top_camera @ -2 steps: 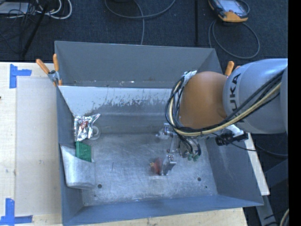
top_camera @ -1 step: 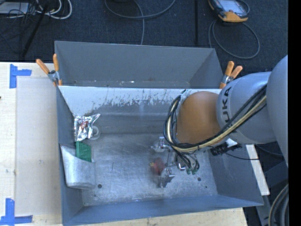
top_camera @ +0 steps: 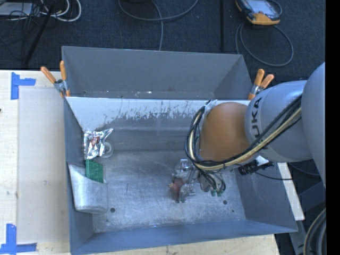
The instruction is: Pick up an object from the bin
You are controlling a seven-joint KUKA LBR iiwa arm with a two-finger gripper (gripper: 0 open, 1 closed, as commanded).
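My gripper [top_camera: 181,187] is low over the bin floor, right of the middle, under the orange wrist cover. A small reddish-brown bit [top_camera: 175,186] shows at its lower tip; whether this is a loose thing or part of the gripper cannot be made out. Far off at the left wall lie a crumpled silver foil wrapper [top_camera: 96,142] and, just below it, a small green flat piece [top_camera: 94,170].
A pale grey sheet [top_camera: 87,191] leans in the bin's left front corner under the green piece. A clear ring [top_camera: 108,149] sits against the foil wrapper. The arm and its cables cover the bin's right side.
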